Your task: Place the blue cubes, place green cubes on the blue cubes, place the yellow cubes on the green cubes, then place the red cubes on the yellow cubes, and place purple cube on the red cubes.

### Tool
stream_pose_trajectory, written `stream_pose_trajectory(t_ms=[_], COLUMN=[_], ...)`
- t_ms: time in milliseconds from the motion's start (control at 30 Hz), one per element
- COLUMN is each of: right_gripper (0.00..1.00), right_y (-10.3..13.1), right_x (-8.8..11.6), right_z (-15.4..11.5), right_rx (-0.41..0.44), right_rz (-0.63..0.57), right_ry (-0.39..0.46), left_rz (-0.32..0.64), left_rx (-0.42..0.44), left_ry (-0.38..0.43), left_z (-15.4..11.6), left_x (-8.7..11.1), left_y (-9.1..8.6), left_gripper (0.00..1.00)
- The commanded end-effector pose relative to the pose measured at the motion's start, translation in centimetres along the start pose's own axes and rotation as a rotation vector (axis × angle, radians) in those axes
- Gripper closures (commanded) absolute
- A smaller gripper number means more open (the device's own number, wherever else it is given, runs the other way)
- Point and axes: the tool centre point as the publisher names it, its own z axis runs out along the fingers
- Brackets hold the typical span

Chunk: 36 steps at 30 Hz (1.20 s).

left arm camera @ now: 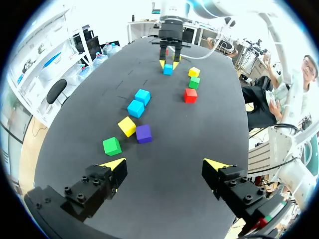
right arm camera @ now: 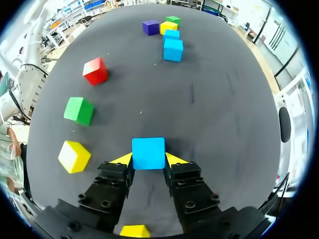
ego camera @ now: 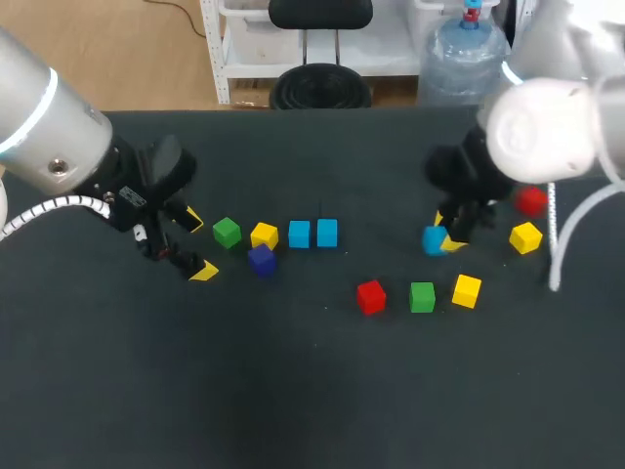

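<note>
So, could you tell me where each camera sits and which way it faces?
Head: above and behind, looking down on the table; left gripper and right gripper show.
Left wrist: on the left arm, facing across towards the right gripper; own open fingers show.
Right wrist: on the right arm, facing the opposite way; own fingers grip a blue cube.
Shared: both wrist views show that cube.

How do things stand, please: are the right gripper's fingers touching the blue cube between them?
Touching. In the right wrist view, both tips of the right gripper press against opposite sides of the blue cube, no gap.
</note>
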Motion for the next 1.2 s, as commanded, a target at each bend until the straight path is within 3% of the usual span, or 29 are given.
stream_pose_trajectory(t_ms=[33,600,1200], right_gripper=[1.0,1.0,1.0], right_y=[-1.5,-2.1,-0.5], right_x=[-1.1,-5.6,-8.1], right_z=[0.5,0.0,1.1], right_rx=[-0.043,-0.016,0.08], right_rz=[-0.009,-0.004,0.056], right_ry=[0.017,0.095,0.077], left_rz=[0.001,0.001,0.001], left_rx=[0.003,0.003,0.003], left_ry=[-0.001,-0.001,-0.001], left_z=[0.0,0.0,0.0], left_x=[0.0,0.0,0.0], left_y=[0.1,0.1,0.1], left_gripper=[0.0,0.0,0.0])
